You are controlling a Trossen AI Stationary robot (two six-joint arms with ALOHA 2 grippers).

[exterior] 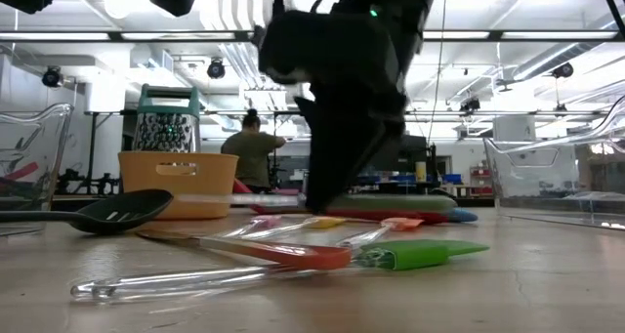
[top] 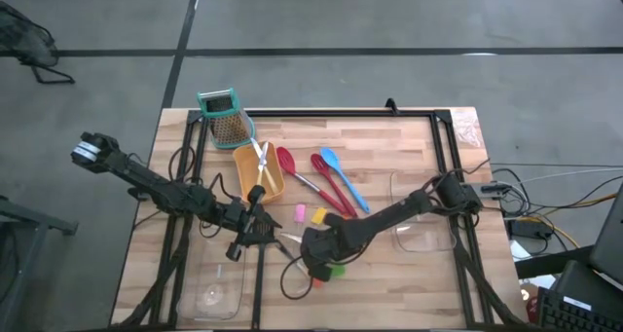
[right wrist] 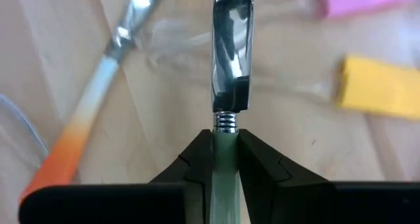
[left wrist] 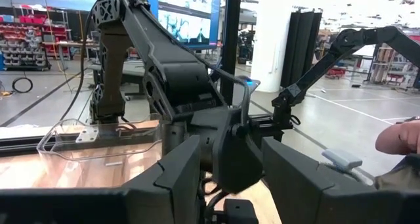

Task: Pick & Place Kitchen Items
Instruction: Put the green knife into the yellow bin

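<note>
From above I see my left gripper hovering near the table's middle with its jaws standing apart and nothing between them, a clear tray at the near left edge and the yellow tray with the grater farther back. Just right of it, my right gripper is clamped on the pale handle of a small metal-bladed tool at the table's near middle, crowded by pink, yellow, orange and green tools. Farther back the red spoons and blue spoon lie angled, then open wood up to the second clear tray by the right edge.
</note>
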